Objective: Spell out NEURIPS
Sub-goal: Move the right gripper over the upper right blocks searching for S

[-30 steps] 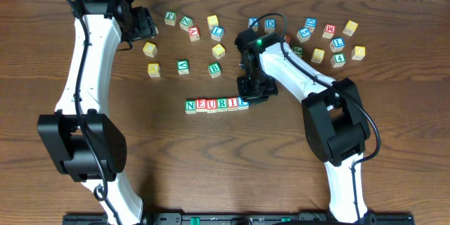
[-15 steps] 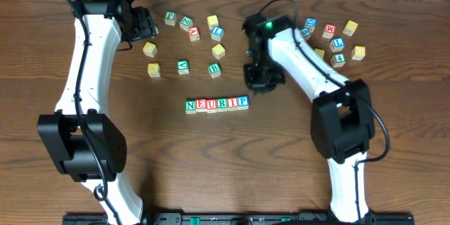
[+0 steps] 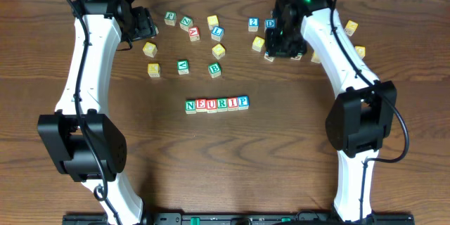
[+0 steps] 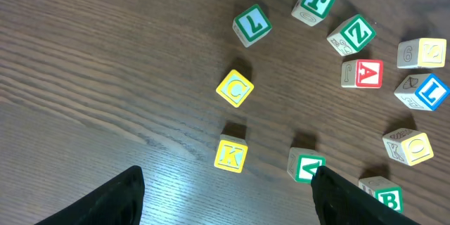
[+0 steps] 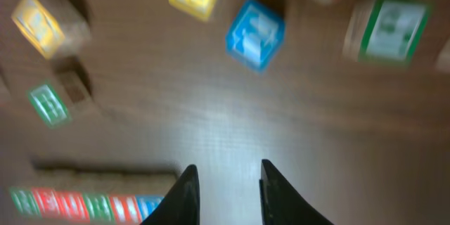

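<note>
NEURIPS row (image 3: pixel 216 104) sits mid-table, reading NEURIP; S wanting. Right gripper (image 5: pixel 226 172), jaws narrow and empty, hovers over far loose cubes (image 3: pixel 259 43): confirm the S face, widen, then descend squarely. Left gripper (image 4: pixel 225 183) hangs wide, empty.

Dark wood-grain desk (image 3: pixel 225 162). Mid-desk: one straight row of cubes (image 3: pixel 216 104), touching side by side, reads N-E-U-R-I-P left to right, green N (image 3: pixel 190 105) at the left end, blue P (image 3: pixel 242 103) at the right end. Far left: loose scatter incl. yellow C (image 3: pixel 150 48), yellow K (image 3: pixel 153 69), red A (image 3: pixel 194 33), green B (image 3: pixel 214 69). Far right: more loose cubes, blue 2 (image 3: pixel 254 24) among them, some partly hidden.
</note>
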`<state>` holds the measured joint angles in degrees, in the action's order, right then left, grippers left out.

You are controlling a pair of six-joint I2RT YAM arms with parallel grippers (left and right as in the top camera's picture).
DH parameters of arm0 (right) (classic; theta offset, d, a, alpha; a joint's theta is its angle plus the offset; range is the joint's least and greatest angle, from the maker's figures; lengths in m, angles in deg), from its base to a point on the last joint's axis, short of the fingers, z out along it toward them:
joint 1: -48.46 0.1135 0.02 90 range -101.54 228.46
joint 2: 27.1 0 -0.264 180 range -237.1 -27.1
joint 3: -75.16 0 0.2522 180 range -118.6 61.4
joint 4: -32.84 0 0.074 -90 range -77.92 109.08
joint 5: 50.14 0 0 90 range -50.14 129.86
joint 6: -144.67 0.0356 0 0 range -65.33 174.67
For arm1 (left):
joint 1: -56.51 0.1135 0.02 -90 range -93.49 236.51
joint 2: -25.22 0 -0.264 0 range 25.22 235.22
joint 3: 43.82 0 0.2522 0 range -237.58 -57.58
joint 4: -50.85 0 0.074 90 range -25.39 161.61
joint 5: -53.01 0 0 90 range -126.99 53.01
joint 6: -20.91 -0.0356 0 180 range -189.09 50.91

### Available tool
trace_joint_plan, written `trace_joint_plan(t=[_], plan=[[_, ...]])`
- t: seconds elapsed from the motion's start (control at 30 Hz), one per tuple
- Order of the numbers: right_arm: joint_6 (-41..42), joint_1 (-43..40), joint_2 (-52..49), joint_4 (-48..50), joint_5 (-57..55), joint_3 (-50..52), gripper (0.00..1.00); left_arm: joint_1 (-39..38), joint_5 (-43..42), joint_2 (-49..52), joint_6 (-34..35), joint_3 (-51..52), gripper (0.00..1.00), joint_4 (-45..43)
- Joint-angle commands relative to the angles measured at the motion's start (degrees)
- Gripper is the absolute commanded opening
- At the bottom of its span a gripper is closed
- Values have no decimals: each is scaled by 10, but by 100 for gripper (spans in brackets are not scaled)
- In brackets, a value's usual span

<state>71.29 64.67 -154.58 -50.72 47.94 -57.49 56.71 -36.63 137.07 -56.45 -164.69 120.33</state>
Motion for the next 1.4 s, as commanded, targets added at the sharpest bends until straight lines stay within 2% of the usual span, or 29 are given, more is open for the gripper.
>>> trace_joint_plan(t=[0.0,0.23,0.43,0.73,1.37], plan=[[-10,-11,11,45,-7,-10,26,-2,3,-2,-1,9,75,3],[-6,-6,8,130,-77,-2,33,-2,3,-2,-1,9,75,3],[18,-24,7,134,-110,-2,36,-2,3,-2,-1,9,75,3],[13,-30,7,174,-58,-2,52,-2,3,-2,-1,9,75,-5],[14,56,-2,209,-47,-2,56,-2,3,-2,-1,9,75,-7]])
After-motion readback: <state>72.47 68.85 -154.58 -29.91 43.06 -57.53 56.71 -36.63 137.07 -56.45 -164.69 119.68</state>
